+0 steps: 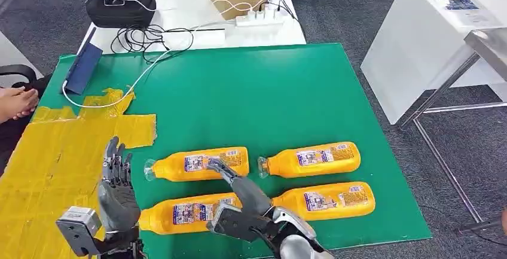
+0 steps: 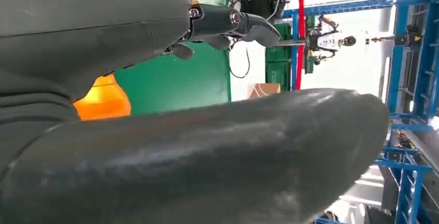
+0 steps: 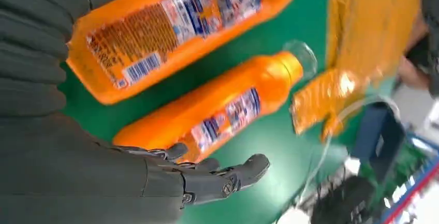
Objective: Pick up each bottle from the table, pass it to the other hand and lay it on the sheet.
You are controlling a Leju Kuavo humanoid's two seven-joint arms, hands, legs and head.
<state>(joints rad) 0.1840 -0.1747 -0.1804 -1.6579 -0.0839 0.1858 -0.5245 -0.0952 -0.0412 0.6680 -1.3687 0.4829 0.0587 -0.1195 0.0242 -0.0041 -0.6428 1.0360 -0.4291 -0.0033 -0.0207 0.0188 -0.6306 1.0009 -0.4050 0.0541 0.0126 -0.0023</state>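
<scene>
You have all four bottles [image 1: 257, 182] lying on the green mat [image 1: 239, 97] toward its near edge; none rests on the yellow sheet [image 1: 54, 157] yet. Your right hand [image 1: 239, 202] hovers over the near-left bottle [image 1: 185, 211], fingers spread, holding nothing. Your left hand [image 1: 116, 181] stands upright above the sheet's right edge, fingers apart, empty.

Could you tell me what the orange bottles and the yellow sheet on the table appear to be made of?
The bottles look like clear plastic filled with orange liquid: glossy walls, see-through necks and caps, printed paper or film labels. The yellow sheet looks like thin glossy plastic film or wide tape: it is crinkled, reflects light, and has ragged overlapping edges. It lies on the green table, whose top looks matte, perhaps rubber or plastic.
</scene>
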